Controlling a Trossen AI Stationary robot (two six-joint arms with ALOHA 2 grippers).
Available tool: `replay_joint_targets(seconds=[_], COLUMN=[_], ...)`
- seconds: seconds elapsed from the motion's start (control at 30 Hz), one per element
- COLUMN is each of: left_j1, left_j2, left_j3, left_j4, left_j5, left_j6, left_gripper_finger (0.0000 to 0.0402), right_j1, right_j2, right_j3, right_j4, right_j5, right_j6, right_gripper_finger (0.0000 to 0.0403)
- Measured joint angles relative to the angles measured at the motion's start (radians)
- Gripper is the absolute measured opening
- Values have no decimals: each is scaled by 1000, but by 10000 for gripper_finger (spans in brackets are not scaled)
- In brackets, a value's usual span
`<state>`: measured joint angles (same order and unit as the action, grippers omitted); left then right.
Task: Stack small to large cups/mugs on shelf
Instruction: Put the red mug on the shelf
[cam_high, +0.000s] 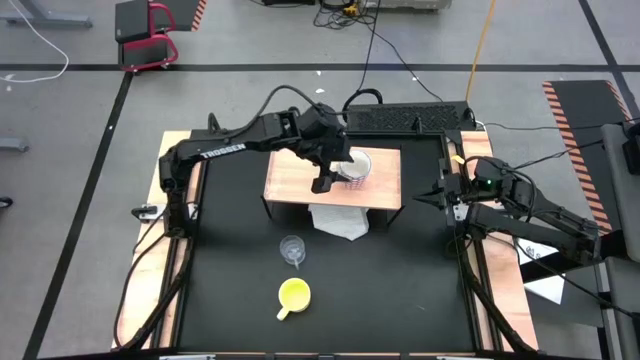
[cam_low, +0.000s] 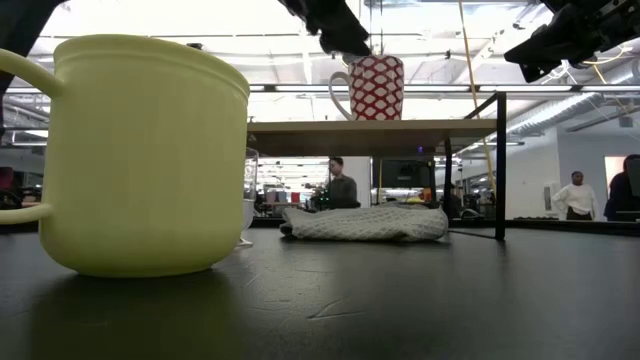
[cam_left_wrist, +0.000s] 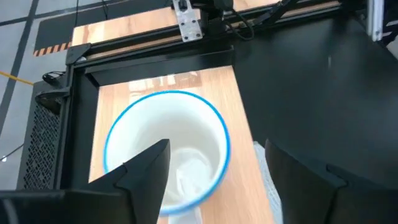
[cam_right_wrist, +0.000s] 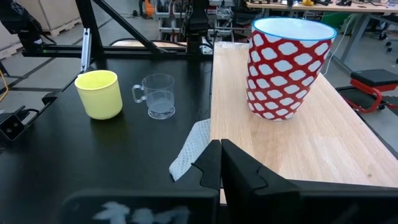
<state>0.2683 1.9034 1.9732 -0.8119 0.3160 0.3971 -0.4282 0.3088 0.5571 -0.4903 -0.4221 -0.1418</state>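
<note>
A white mug with a red pattern and a blue rim (cam_high: 355, 168) (cam_low: 372, 87) (cam_right_wrist: 287, 68) stands upright on the light-wood shelf (cam_high: 290, 182) (cam_low: 420, 125). My left gripper (cam_high: 328, 178) (cam_left_wrist: 216, 146) (cam_low: 345, 40) hovers open just above its rim (cam_left_wrist: 186, 99), one finger over the mug's mouth and one beside it; no touch shows. The yellow mug (cam_high: 294, 293) (cam_right_wrist: 99, 93) and the clear glass cup (cam_high: 292, 249) (cam_right_wrist: 155, 95) stand on the black table in front of the shelf. My right gripper (cam_high: 440, 196) (cam_right_wrist: 221, 149) waits shut at the table's right edge.
A white cloth (cam_high: 338, 222) (cam_low: 365, 222) lies on the table at the shelf's near edge, partly under it. A black mesh panel (cam_high: 400, 118) sits behind the shelf. In the low view the yellow mug (cam_low: 140, 155) hides most of the glass cup. People stand in the room beyond.
</note>
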Motion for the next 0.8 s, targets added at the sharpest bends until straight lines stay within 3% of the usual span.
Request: replay_joint_targets(seconds=[0.8], left_j1=[0], left_j2=[41], left_j3=[0], left_j4=[-1], left_j5=[-8], left_j6=[42], left_gripper_finger=[232], right_j1=[0], right_j2=[0], right_j3=[0], right_j4=[0], right_j5=[0], right_j6=[3], right_gripper_finger=[0])
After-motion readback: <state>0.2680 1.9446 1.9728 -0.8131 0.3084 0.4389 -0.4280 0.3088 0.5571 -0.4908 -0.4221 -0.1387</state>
